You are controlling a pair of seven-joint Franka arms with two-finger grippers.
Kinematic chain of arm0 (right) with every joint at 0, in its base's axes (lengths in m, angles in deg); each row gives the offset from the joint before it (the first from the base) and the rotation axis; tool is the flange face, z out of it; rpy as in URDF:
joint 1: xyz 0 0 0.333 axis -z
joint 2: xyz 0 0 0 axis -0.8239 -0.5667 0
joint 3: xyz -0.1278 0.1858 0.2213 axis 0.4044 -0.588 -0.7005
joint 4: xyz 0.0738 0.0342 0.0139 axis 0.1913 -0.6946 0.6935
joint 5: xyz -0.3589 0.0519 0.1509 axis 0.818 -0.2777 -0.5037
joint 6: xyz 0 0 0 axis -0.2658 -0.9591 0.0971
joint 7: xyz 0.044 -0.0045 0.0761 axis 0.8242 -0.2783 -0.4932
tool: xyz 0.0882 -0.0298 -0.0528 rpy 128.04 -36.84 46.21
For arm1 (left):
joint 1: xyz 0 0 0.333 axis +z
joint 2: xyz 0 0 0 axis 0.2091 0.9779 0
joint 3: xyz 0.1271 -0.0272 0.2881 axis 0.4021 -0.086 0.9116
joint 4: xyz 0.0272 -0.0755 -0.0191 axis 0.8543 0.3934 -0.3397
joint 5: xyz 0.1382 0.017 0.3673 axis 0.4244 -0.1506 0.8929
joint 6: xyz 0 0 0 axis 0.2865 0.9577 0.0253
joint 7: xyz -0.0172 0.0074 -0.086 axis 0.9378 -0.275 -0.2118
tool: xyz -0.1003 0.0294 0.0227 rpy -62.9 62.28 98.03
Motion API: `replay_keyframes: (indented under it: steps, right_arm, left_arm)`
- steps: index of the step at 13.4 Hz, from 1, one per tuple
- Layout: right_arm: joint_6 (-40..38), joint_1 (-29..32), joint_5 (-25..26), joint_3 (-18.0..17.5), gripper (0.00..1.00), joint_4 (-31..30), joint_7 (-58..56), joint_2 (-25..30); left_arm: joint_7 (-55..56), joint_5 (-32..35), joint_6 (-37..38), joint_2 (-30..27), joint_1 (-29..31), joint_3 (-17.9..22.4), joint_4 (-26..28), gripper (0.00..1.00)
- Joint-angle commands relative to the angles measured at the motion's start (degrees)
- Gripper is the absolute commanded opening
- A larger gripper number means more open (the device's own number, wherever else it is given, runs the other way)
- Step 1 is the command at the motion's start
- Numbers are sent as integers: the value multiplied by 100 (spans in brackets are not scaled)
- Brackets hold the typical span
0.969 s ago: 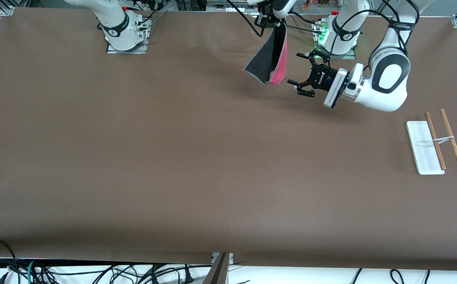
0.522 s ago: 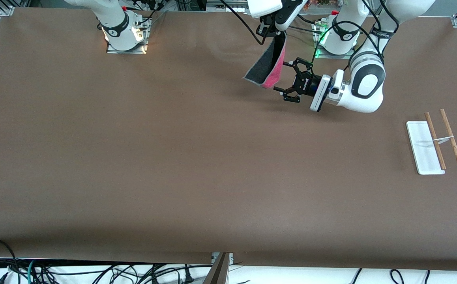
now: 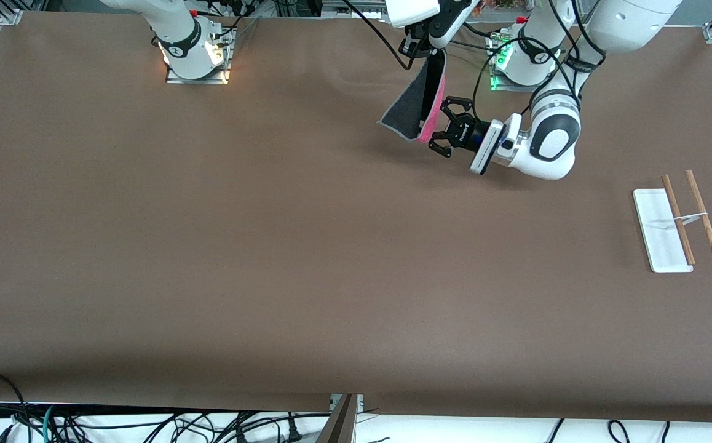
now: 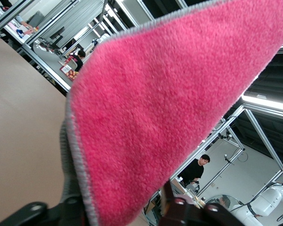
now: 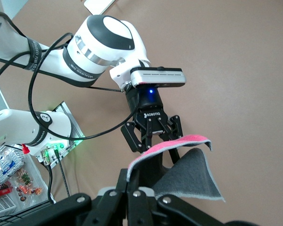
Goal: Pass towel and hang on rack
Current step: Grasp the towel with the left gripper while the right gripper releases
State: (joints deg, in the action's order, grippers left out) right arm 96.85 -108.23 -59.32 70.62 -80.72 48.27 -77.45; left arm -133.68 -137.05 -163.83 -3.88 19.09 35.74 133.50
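My right gripper [image 3: 422,49] is shut on the top edge of the towel [image 3: 416,103], which hangs in the air over the table near the robot bases, dark grey side and pink side both showing. The right wrist view shows this grip [image 5: 135,182] with the towel [image 5: 191,174] drooping below. My left gripper [image 3: 439,127] is open, one finger on each side of the towel's lower pink corner. In the left wrist view the pink towel [image 4: 170,94] fills the gap between the fingers [image 4: 33,211]. The rack [image 3: 682,216] stands at the left arm's end of the table.
The rack's white base [image 3: 660,243] lies flat with two wooden rods [image 3: 703,215] above it. Both arm bases [image 3: 196,58] stand along the table's edge. The left gripper also shows in the right wrist view [image 5: 151,136]. Cables hang below the table's near edge.
My left gripper has moved a little closer to the hanging towel and now has its open fingers on either side of the lower corner. The right gripper has kept holding the towel.
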Motion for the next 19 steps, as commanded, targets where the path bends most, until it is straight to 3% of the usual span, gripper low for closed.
replay_keyframes:
  steps: [1,8,9,11,12,14,16,19]
  right_arm:
    - [-78,-60,86,20,0,211,88,-78]
    - [-17,-52,86,2,0,211,194,-78]
    - [-17,-52,86,11,25,211,194,-78]
    - [27,-34,86,20,48,202,194,-69]
    - [36,-17,86,11,99,202,185,-60]
    - [45,18,86,19,100,202,150,-43]
    - [36,132,60,11,100,176,141,-16]
    - [27,526,-89,11,100,-165,141,272]
  left_arm:
    - [-311,-154,78,25,36,-51,-36,0]
    - [-127,-154,104,-53,80,-51,-133,0]
    - [-83,-154,87,-54,80,-51,-151,0]
    - [-56,-189,78,-71,71,-51,-160,0]
    - [-47,-189,86,-97,80,-51,-160,0]
    - [110,-180,87,-211,80,-33,-212,0]
    - [993,12,78,-666,97,72,-413,0]
    - [2305,810,69,-774,220,142,-1360,0]
